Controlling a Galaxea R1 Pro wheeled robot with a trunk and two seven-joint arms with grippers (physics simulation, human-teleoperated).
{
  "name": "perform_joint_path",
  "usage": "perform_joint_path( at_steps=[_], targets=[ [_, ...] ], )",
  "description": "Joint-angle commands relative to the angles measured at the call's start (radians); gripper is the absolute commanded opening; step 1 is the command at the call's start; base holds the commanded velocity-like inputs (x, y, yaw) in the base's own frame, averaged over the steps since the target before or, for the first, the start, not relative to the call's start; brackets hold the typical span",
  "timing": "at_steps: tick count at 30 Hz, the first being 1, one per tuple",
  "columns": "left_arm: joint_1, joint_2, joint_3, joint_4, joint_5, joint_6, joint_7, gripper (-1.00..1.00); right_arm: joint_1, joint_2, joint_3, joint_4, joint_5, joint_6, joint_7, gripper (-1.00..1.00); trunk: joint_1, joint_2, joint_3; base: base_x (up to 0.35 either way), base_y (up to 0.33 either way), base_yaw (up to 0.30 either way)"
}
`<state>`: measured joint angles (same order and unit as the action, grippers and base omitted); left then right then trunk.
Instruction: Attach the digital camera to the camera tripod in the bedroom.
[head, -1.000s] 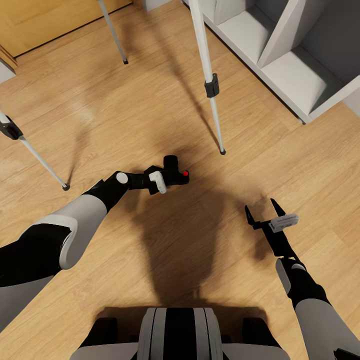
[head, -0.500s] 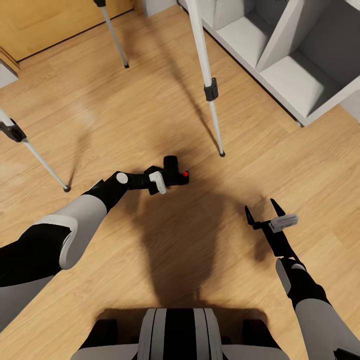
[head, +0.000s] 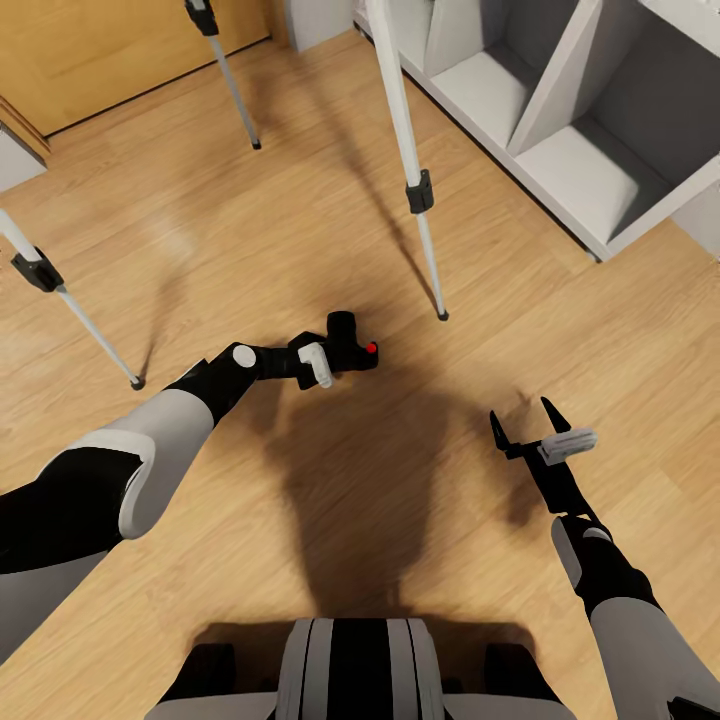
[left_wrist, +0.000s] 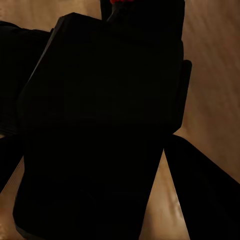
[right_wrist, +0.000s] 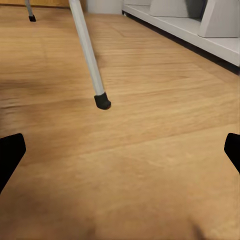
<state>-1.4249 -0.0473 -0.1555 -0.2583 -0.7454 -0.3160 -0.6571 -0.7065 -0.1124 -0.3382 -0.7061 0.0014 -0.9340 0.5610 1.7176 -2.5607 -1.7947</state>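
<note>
- Left gripper (head: 322, 362) clenched on the camera (head: 346, 350), held low between the tripod (head: 405, 150) legs.
- Right gripper (head: 530, 428) released, empty.
- Risk: lifting could clip the right leg (tripod tips).

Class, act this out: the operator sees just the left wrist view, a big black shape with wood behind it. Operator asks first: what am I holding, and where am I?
Observer: The left gripper holds the digital camera above the plank floor.
Operator: Where is the tripod?
Observer: Ahead of you; one camera tripod leg's foot stands just beyond the camera, toward the white shelving.
Operator: And my other arm?
Observer: The right gripper is open, holding nothing.
</note>
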Motion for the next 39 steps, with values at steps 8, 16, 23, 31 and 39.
perform_joint_path(
  at_steps=[8, 16, 23, 31, 39],
  targets=[
    [0.000, 0.000, 0.004, -0.001, -0.011, -0.006, -0.001, -1.00, -0.001, 0.000, -0.004, 0.000, 0.000, -0.002, 0.007, 1.00, 0.000, 0.000, 0.012, 0.000, 0.000, 0.000],
    [0.000, 0.000, 0.012, -0.002, -0.003, -0.007, -0.002, -1.00, -0.001, 0.000, -0.003, 0.000, 0.000, -0.003, 0.007, 1.00, 0.000, 0.000, 0.025, 0.000, 0.000, 0.000],
    [0.000, 0.000, 0.038, -0.002, 0.059, -0.009, -0.004, -1.00, -0.001, 0.000, -0.004, 0.000, 0.000, -0.003, 0.007, 1.00, 0.000, 0.000, 0.036, 0.000, 0.000, 0.000],
    [0.001, -0.002, 0.047, 0.005, 0.112, -0.001, -0.004, -1.00, -0.001, 0.000, -0.004, 0.000, 0.000, -0.003, 0.007, 1.00, 0.000, 0.000, 0.048, 0.000, 0.000, 0.000],
    [0.001, -0.021, 0.070, 0.037, 0.115, 0.123, -0.019, -1.00, -0.001, 0.000, -0.004, 0.000, 0.000, -0.003, 0.007, 1.00, 0.000, 0.000, 0.058, 0.000, 0.000, 0.000]
  ],
)
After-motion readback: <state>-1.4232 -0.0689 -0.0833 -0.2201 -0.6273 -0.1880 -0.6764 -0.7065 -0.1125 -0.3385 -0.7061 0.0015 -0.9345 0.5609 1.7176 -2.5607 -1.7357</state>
